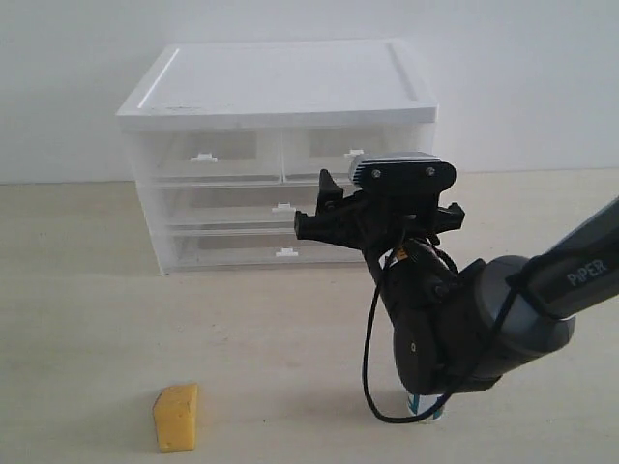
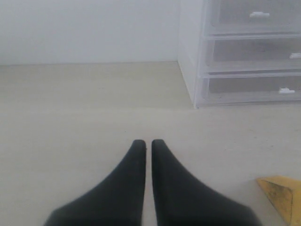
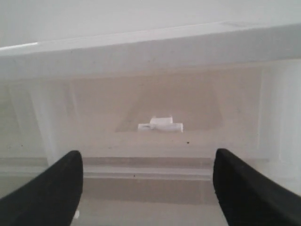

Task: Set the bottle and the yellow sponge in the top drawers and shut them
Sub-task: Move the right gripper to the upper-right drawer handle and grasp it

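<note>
The right gripper point(image 3: 146, 154) points straight at the white clip handle point(image 3: 160, 125) of the right-hand clear plastic half-width top drawer point(image 1: 319, 145). The handle's long axis runs across the gap, and the jaws are wide apart and empty. The left gripper point(image 2: 148, 143) is pressed together and empty, with the yellow-orange porous sponge block point(image 2: 282, 194) near it on the table. The small white plastic bottle point(image 1: 426, 411) stands mostly hidden under the right arm.

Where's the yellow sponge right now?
In the exterior view the yellow sponge sits on the table at front left, well in front of the cabinet. The left wrist view catches it near the shut left claw, not touching.
</note>
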Motion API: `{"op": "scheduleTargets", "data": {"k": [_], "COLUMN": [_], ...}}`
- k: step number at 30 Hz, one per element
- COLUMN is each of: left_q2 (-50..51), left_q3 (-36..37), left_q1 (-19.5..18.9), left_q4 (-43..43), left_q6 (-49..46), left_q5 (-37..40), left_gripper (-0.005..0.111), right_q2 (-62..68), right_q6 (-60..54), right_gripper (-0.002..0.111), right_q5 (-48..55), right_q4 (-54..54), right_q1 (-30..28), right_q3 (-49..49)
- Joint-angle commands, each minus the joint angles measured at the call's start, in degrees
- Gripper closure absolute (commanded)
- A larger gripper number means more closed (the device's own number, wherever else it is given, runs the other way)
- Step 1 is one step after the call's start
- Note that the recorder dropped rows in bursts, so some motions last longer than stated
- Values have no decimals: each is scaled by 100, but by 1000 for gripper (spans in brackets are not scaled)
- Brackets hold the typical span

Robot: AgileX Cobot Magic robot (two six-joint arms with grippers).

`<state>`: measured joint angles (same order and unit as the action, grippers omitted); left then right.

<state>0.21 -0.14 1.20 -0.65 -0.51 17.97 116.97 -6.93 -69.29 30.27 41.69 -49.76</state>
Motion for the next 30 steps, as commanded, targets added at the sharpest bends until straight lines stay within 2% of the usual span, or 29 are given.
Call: {"op": "scheduleTargets", "data": {"k": [1, 16, 27, 28, 30], "left_q2": [-21, -21, -21, -21, -21], "left_q3": [14, 14, 14, 14, 14], "left_q1": [-5, -5, -5, -5, -5], "left_q4": [-40, -40, -40, -40, -40], "left_q6": [51, 51, 51, 51, 51], "left_q5": [-36, -36, -36, -36, -36], "left_gripper": [103, 103, 103, 103, 103], "right_q2": [171, 643, 778, 778, 765], "right_q6": [-179, -772, -810, -810, -824], "right_gripper": [39, 40, 40, 46, 69], "right_q5": [-67, -67, -67, -67, -67], "right_q4": [288, 804, 897, 906, 906], "right_q1": [6, -16, -356, -332, -283], "right_q3": [-300, -1236, -1438, -1438, -1427]}}
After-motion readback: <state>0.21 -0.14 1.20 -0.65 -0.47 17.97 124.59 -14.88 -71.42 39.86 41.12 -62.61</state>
